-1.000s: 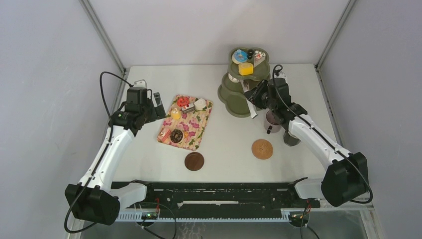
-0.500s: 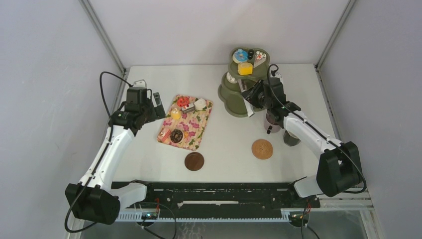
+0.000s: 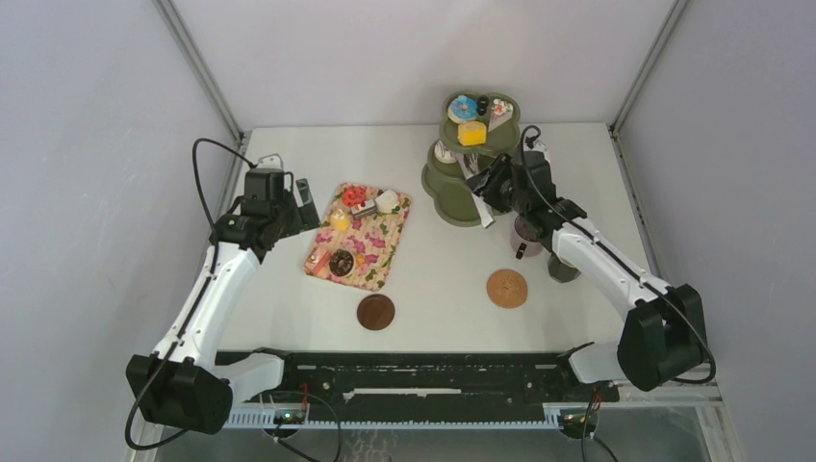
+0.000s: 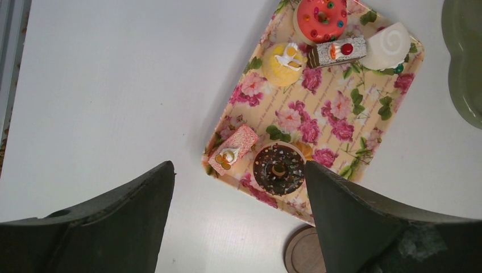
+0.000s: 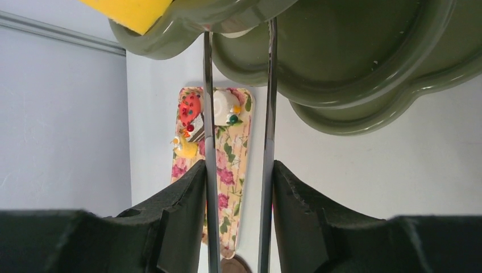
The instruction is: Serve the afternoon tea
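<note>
Tongs (image 5: 208,114) in the right gripper (image 5: 239,170), blades apart with nothing visibly pinched, crowd the green stand (image 5: 364,74), so one bump might dump its yellow cube (image 5: 128,8).

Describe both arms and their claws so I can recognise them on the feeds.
The left arm and right arm match: white rounded links between bulky black joint housings, a thin black cable looping loose near each wrist. The left claw and right claw each have two dark matte fingers, broad and tapering to blunt tips. I see a pale scuff on one finger of the left claw.
</note>
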Controlling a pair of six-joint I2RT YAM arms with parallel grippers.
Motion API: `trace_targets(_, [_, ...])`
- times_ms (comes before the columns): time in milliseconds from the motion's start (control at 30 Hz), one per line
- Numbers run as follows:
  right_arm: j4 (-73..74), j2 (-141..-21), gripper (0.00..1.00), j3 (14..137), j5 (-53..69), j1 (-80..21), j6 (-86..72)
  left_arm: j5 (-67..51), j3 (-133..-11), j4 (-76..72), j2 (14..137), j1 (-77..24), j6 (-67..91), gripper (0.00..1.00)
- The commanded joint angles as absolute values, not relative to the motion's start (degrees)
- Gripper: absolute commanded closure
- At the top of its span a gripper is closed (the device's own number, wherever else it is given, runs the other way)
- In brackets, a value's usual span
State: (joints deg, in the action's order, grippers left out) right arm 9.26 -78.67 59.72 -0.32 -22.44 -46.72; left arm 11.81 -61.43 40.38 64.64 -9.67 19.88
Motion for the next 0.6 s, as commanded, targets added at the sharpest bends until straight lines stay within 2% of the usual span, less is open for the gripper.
trace_targets(0, [9.1,-74.3,0.5,61.4,-1.9,-23.5,-46.4,11.6,-62.8,38.5,64.1,-9.4,19.3,0.11])
trace_targets(333, [18.0,-63.3,0.51,56.5,-0.3,-24.3,-44.0,11.6,-62.5,38.5,63.0,-9.4,19.4,0.11])
trace_targets(567, [28.0,-55.0,0.57,54.0,2.7,-27.7,-38.1,11.7,-61.2,38.9,61.1,-9.3,19.4,0.11])
